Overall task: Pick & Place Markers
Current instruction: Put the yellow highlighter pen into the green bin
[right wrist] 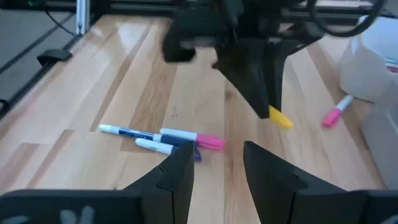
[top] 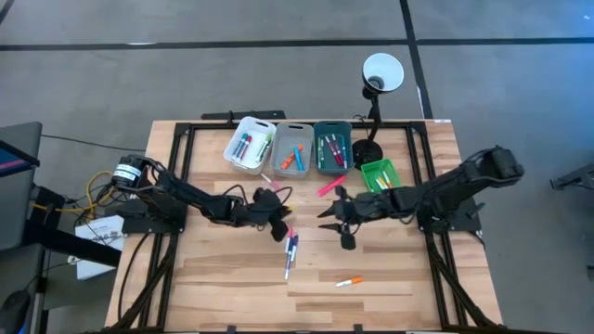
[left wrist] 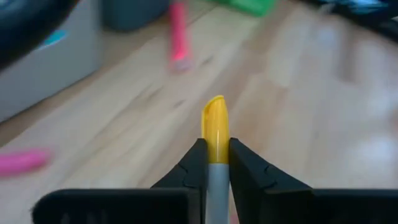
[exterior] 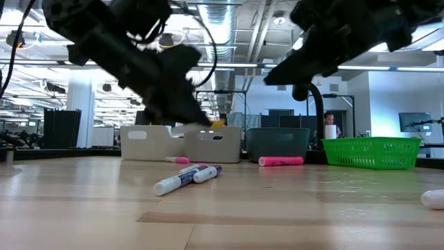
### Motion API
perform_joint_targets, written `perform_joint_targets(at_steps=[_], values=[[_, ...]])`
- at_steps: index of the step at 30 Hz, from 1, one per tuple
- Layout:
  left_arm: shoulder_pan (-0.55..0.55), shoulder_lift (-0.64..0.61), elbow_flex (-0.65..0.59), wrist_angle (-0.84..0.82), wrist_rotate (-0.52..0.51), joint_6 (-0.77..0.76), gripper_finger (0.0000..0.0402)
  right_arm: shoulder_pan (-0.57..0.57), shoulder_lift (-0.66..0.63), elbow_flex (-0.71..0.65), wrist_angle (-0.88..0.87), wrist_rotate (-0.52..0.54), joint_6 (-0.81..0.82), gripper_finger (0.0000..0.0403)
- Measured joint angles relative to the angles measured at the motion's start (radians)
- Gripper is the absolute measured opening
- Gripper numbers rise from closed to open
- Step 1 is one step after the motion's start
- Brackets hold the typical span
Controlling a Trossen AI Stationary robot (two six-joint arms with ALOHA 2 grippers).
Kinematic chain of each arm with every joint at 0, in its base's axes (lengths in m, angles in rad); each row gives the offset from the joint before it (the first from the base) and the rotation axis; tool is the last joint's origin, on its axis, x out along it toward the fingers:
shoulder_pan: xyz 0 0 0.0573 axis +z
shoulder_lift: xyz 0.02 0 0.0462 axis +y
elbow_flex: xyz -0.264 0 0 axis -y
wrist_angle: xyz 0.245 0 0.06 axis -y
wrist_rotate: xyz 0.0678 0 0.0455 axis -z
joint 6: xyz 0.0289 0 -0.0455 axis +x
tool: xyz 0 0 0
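My left gripper (left wrist: 216,163) is shut on a marker with a yellow cap (left wrist: 215,124), above the table's middle (top: 281,211). My right gripper (right wrist: 217,167) hangs open just to its right (top: 340,219), with nothing between its fingers. Under and beside them several markers lie flat on the wood: a blue, pink and purple cluster (right wrist: 163,138) (top: 290,249), an orange one (top: 348,281) nearer the front, a long pink one (top: 329,186) and a short pink one (right wrist: 336,112) by the bins. More markers lie in the bins. My left gripper pinches the marker between its two fingers on the pale barrel just behind the yellow cap (left wrist: 216,169). The marker lies along the fingers, and its cap (exterior: 216,124) sticks out past the fingertips. The fingers slant down toward the table's right. The marker is lifted clear of the table.
A white bin (top: 249,144), a grey bin (top: 293,148) and a teal bin (top: 332,147) stand in a row at the far edge, a green basket (top: 379,173) to their right. A desk lamp (top: 380,74) stands behind them. Bare wood lies at the front.
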Motion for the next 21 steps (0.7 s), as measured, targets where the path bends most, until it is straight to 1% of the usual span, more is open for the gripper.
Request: perform_joint_targets(at_steps=[4, 7, 9, 13, 16, 18, 21], values=[[-0.019, 0.000, 0.022, 0.074, 0.060, 0.067, 0.0048, 0.000, 0.091, 0.073, -0.004, -0.003, -0.007, 0.0130], [-0.029, -0.001, 0.033, 0.102, 0.092, 0.107, 0.0050, 0.000, 0.145, 0.134, -0.058, -0.003, -0.013, 0.0142], [-0.034, -0.001, 0.033, 0.103, 0.092, 0.114, 0.0047, 0.002, 0.170, 0.167, -0.104, -0.003, -0.035, 0.0154], [-0.043, -0.001, 0.033, 0.109, 0.092, 0.117, 0.0045, 0.009, 0.209, 0.209, -0.114, 0.006, -0.060, 0.0178], [-0.052, -0.001, 0.033, 0.109, 0.088, 0.117, 0.0048, 0.009, 0.227, 0.221, -0.116, 0.055, -0.102, 0.0192], [-0.056, -0.001, 0.033, 0.109, 0.076, 0.117, 0.0048, 0.010, 0.231, 0.224, -0.119, 0.108, -0.133, 0.0197], [-0.058, -0.002, 0.033, 0.111, 0.073, 0.117, 0.0045, 0.011, 0.231, 0.224, -0.121, 0.117, -0.147, 0.0198]])
